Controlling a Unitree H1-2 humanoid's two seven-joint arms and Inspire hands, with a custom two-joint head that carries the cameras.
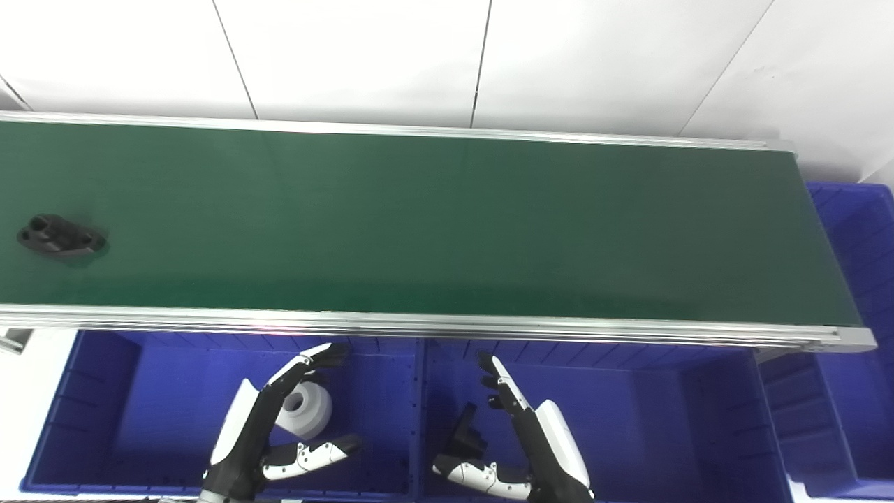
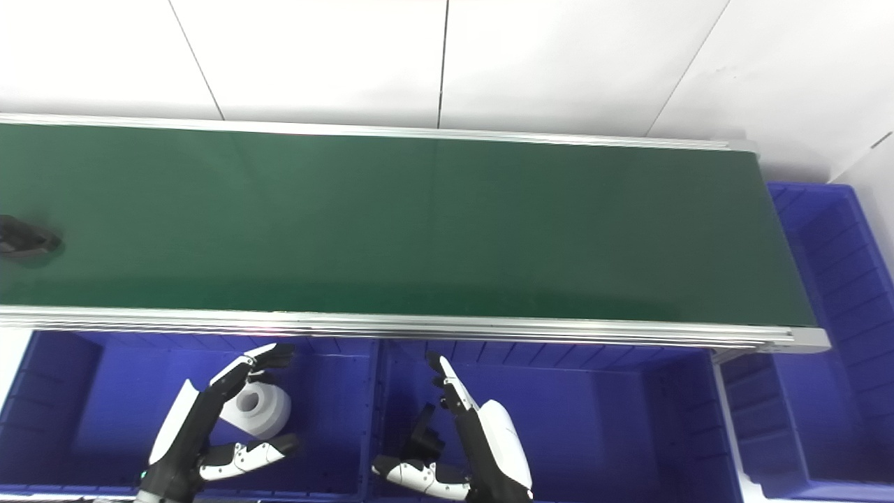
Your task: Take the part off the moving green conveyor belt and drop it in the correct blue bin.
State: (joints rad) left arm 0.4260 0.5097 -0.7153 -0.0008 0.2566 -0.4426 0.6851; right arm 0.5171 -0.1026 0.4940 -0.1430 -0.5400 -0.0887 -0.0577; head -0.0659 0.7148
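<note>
Green conveyor belt [image 1: 433, 216] carries a black part [image 1: 61, 236], white wall [image 1: 349, 49] behind

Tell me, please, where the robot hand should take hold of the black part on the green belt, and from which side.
Probably across the narrow waist of the black part, coming from above. It lies flat on the green belt at the far left, elongated, with round holes on top. The left robot hand is nearer; both robot hands are open over the blue bins.
</note>
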